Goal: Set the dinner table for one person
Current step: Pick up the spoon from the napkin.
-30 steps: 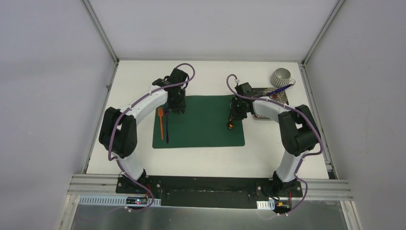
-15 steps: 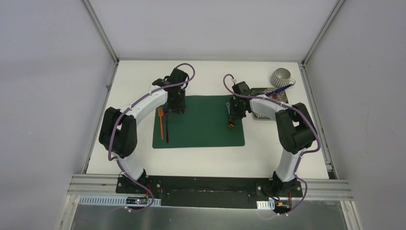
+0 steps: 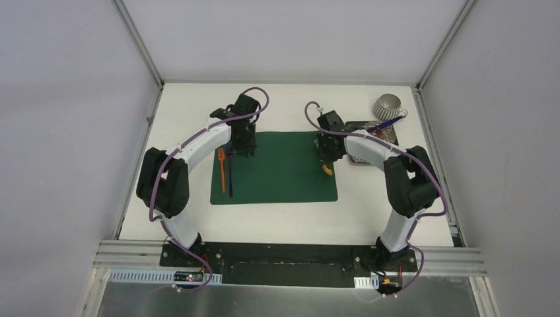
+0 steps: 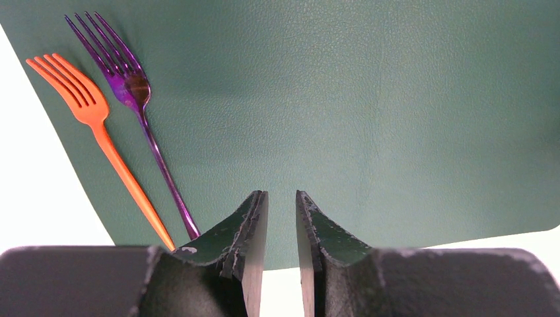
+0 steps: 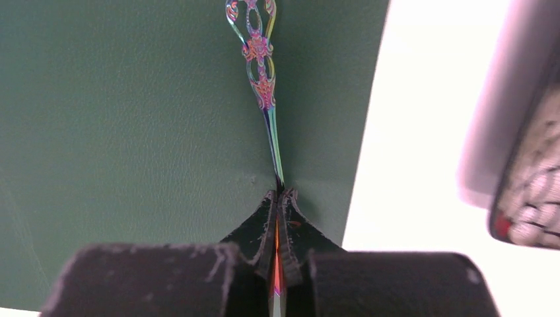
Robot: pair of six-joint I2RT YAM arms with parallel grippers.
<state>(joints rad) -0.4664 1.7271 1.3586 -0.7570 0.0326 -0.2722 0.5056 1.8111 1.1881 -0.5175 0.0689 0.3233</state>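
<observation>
Top external: white counter (image 3: 277, 218) with a dark green placemat (image 3: 280, 172) in the middle, both arms reaching over its far edge. The left gripper (image 3: 242, 153) sits above the mat's far-left corner. An orange fork (image 3: 222, 172) and a purple fork (image 3: 230, 175) lie side by side on the mat's left strip, tines pointing away from the arm bases, orange one nearer the mat's edge. The right gripper (image 3: 325, 160) is over the mat's far-right part. Far right corner of the counter has a ribbed grey cup (image 3: 387, 105) standing on it. Just beside it is a dark patterned plate (image 3: 386, 135) with a blue utensil (image 3: 381, 124) across it.

Left wrist: fingers parted by a narrow gap, nothing between them, mat below, both forks off to the left of the fingers.

Right wrist: fingers pinched tight on the thin stem of an iridescent utensil (image 5: 264, 92). Its ornate handle end sticks out past the fingertips over the mat, close to the mat's right edge. Can't tell whether it touches the mat, or what kind of utensil it is. Bare counter to the right, the patterned plate blurred at the frame edge.
</observation>
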